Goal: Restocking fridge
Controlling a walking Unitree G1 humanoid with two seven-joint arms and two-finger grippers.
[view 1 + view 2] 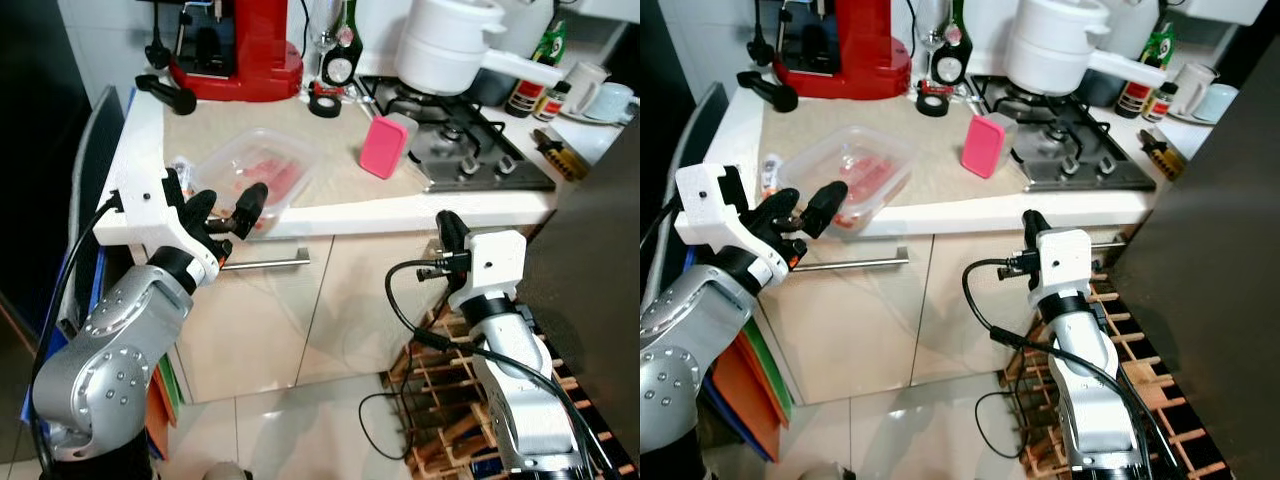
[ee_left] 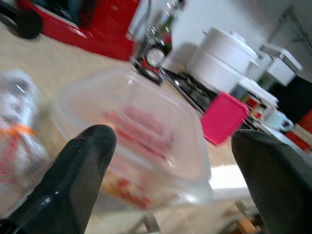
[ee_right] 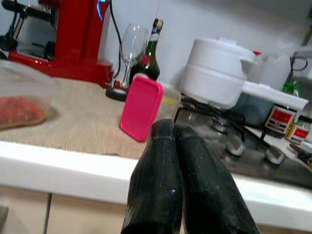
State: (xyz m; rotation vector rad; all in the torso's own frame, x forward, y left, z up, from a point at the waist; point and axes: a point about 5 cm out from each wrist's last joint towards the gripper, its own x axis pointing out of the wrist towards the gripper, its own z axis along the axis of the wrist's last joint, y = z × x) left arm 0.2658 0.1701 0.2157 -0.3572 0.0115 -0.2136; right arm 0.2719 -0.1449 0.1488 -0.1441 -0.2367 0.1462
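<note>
Beige counter (image 1: 340,170) carries a clear plastic container (image 1: 258,172) of red food at its front edge, near the robot's left. The left gripper (image 1: 228,213) hangs just before that edge, fingers spread wide and empty, the container straight ahead between them. The right gripper (image 1: 450,232), pressed closed on nothing, sits in front of the counter's edge, a little above its top, well apart.

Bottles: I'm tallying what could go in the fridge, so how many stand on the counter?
3 visible: a dark wine bottle beside the red machine, and a green bottle and small bottle right of the hob. Others may be hidden.
</note>
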